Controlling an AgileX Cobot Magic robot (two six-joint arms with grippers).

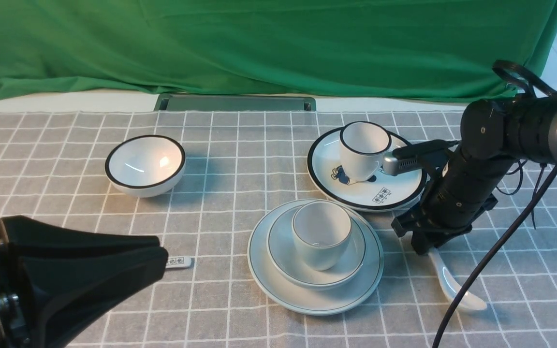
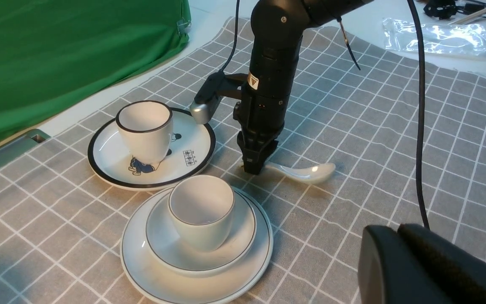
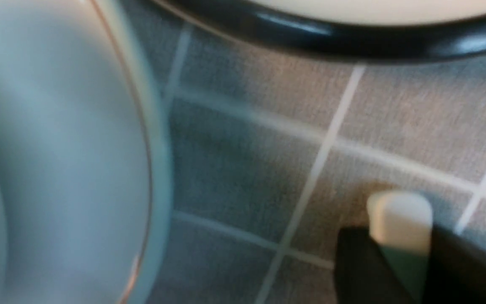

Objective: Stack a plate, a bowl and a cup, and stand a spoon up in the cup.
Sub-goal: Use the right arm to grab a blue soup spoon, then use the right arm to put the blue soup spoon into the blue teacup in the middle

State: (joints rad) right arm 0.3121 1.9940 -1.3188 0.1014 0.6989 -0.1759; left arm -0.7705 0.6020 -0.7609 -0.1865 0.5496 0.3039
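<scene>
Where the left arm enters the front view at the near left, its black left gripper is held high over the grey checked table, jaws pressed together with nothing between them. Just beyond its tip lies a white spoon handle with black printed characters, the remainder hidden behind the gripper. Further back stands a white bowl with a bold black rim, upright.

At centre, the large pale white plate with a thin dark rim line lies flat on the table. The pale white bowl with a thin grey-green rim line sits in it, and the small handleless pale white cup stands upright in the bowl.

Behind and to the right, a black-rimmed cartoon plate carries a black-rimmed white cup.

At right, the black right gripper points down, clamped on the handle end of the plain white ceramic soup spoon, whose scoop rests on the table, near the stack.
</scene>
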